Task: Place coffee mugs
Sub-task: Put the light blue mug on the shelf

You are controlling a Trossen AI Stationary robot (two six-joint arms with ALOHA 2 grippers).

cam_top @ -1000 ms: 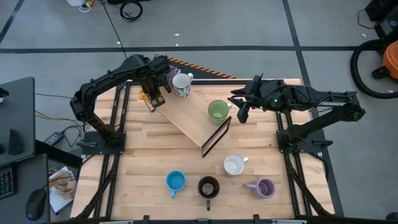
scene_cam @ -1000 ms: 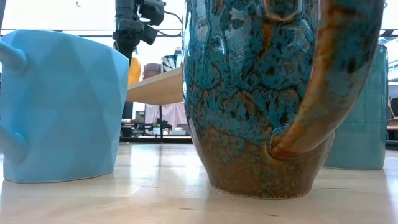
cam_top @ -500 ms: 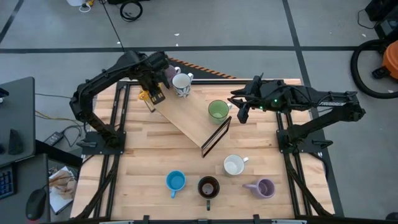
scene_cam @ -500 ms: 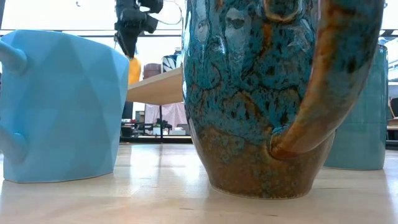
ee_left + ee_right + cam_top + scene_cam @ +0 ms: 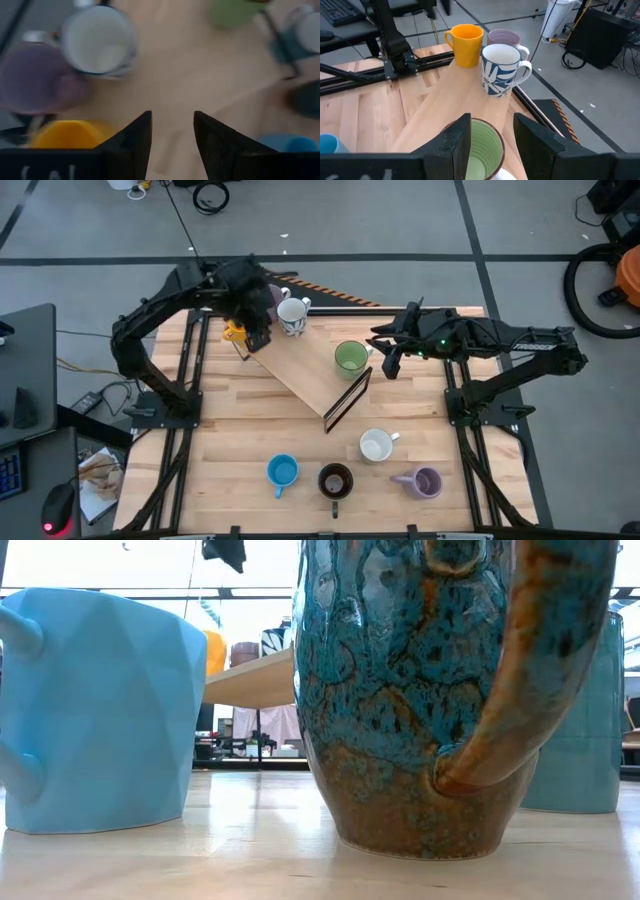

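Observation:
On a raised wooden board point(image 5: 305, 370), near its far left end, stand an orange mug point(image 5: 233, 332), a lavender mug point(image 5: 504, 37) and a white mug with a blue pattern point(image 5: 292, 315), each on its base. A green mug point(image 5: 350, 357) stands on the board's right part. My left gripper point(image 5: 172, 145) hangs open above the orange mug, with nothing between its fingers. My right gripper point(image 5: 492, 145) is open too, poised just right of the green mug and touching nothing. Near the front edge stand light blue point(image 5: 282, 471), dark brown point(image 5: 335, 479), white point(image 5: 376, 445) and lavender point(image 5: 425, 481) mugs.
The board slopes across the table's middle and rests on a dark frame point(image 5: 347, 400) at its near right end. Bare wooden table point(image 5: 230, 430) lies between the board and the front row of mugs. The low view is filled by the light blue point(image 5: 100, 710) and dark brown point(image 5: 420, 690) mugs.
My left gripper has risen from the orange mug and moved slightly to the right, tipping more steeply downward; in the low view it has climbed almost out of the top. The orange mug stays standing on the board.

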